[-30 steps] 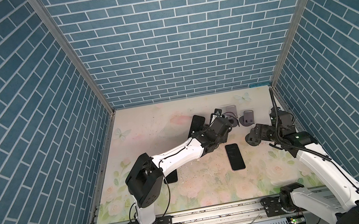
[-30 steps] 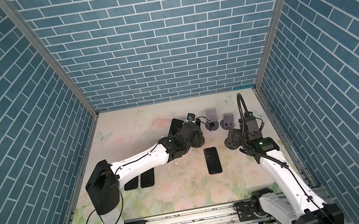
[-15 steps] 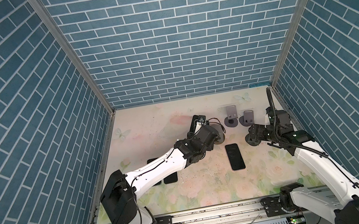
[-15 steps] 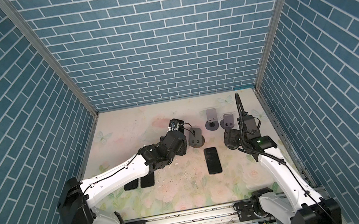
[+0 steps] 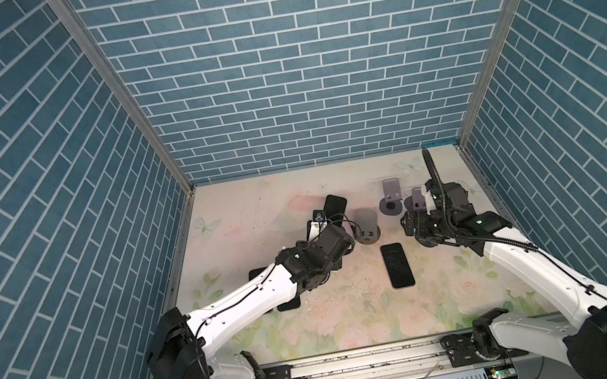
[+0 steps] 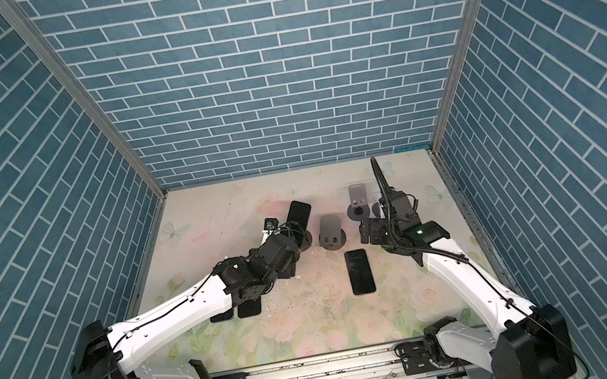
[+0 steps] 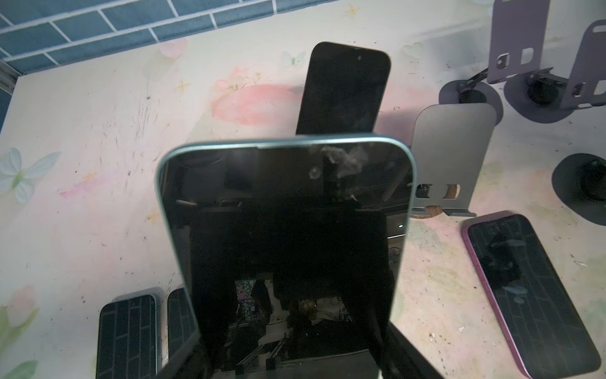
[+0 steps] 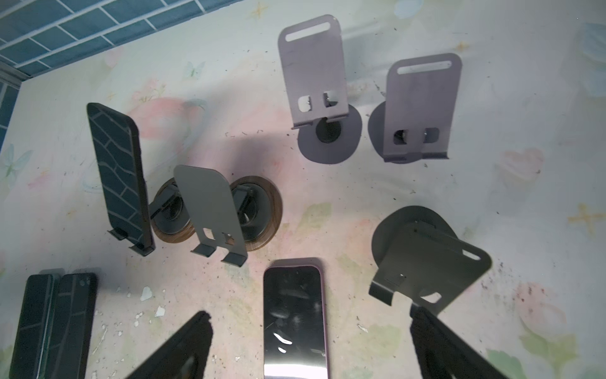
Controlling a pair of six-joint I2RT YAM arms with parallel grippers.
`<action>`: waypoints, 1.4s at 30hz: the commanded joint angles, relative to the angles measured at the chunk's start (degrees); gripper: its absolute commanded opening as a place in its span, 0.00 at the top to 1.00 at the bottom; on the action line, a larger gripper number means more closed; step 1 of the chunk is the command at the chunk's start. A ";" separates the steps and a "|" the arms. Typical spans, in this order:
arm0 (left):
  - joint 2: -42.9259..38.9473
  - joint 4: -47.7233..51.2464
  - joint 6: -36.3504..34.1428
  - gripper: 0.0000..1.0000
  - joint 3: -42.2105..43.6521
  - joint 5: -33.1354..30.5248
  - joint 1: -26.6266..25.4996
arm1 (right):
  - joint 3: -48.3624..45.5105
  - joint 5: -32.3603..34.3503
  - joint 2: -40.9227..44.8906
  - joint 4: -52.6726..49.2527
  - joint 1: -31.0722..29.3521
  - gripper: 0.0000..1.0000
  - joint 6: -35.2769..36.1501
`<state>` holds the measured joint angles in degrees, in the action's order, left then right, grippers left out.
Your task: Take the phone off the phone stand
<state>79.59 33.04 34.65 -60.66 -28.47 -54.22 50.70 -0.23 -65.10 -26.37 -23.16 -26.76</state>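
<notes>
**Phone clear of its stand**

The black-glass phone with a pale blue frame [image 7: 285, 229] is raised in the air, steeply tilted, its dark screen unlit. The dark grey metal phone stand on a round wooden base [image 8: 210, 210] stands near it, apart, its plate bare.

Counter [image 5: 315, 322]: pale floral print, scuffed, with white flecks [image 8: 146, 293] and dark specks near the centre.

Lying flat, screen up:
- purple-edged phone [image 5: 397, 265], centre
- first dark phone [image 7: 126, 334] and second dark phone [image 7: 180, 311], just beside each other, near left

Standing:
- empty grey stand [image 5: 366, 224] on a wood-ringed base, centre
- loaded stand [image 8: 160, 205] just left of it, carrying an upright phone
- far lilac stand [image 8: 313, 75] and right lilac stand [image 8: 423, 108], side by side, far right, both empty
- dark stand [image 8: 426, 259], right of the purple-edged phone
</notes>
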 commanded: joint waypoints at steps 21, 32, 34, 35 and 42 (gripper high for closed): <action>6.92 -2.09 3.14 0.38 5.60 10.40 5.00 | 8.02 4.17 -9.00 2.28 -9.51 0.05 -3.51; 14.86 -0.93 3.63 0.38 3.43 13.52 5.70 | 6.53 5.78 -8.19 1.85 -9.53 0.05 -3.21; 15.99 -0.61 3.75 0.38 3.14 13.75 5.70 | 6.43 5.86 -8.29 1.94 -9.50 0.05 -3.21; 16.33 -0.61 3.83 0.38 3.10 13.79 5.70 | 6.31 6.00 -8.36 1.94 -9.54 0.05 -3.12; 17.79 -0.48 4.15 0.38 3.27 14.98 6.30 | 6.07 6.15 -8.94 2.38 -9.54 0.05 -3.03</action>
<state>96.31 31.66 38.22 -56.01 -13.58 -48.53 55.72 4.89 -74.06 -24.43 -32.36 -28.69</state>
